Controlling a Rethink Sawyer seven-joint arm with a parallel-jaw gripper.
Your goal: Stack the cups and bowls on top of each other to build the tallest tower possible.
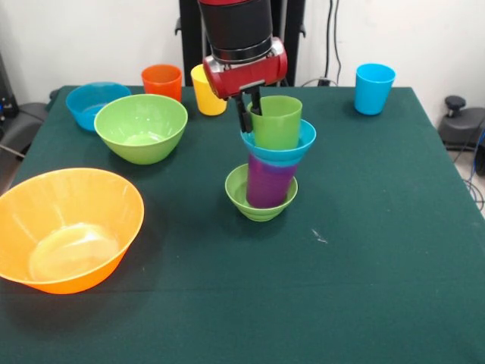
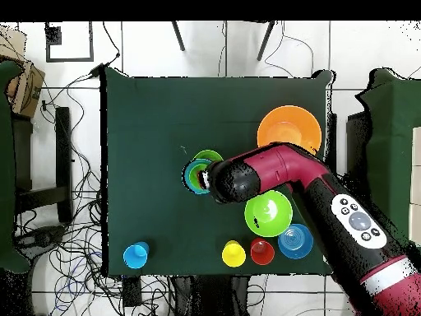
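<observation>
The tower stands mid-table: a small green bowl (image 1: 258, 205) at the bottom, a purple cup (image 1: 269, 182) in it, a small blue bowl (image 1: 303, 140) above, and a green cup (image 1: 279, 121) on top. My gripper (image 1: 251, 114) is shut on the green cup, gripping its left rim with one finger inside and one outside. In the overhead view the arm covers only the right edge of the tower (image 2: 197, 175). Orange cup (image 1: 161, 82), yellow cup (image 1: 206, 91) and light blue cup (image 1: 374, 88) stand apart along the far edge.
A very large orange bowl (image 1: 68, 227) sits near the front left corner. Behind it are a medium green bowl (image 1: 141, 127) and a medium blue bowl (image 1: 92, 105). Cables and chairs surround the table (image 1: 379, 250).
</observation>
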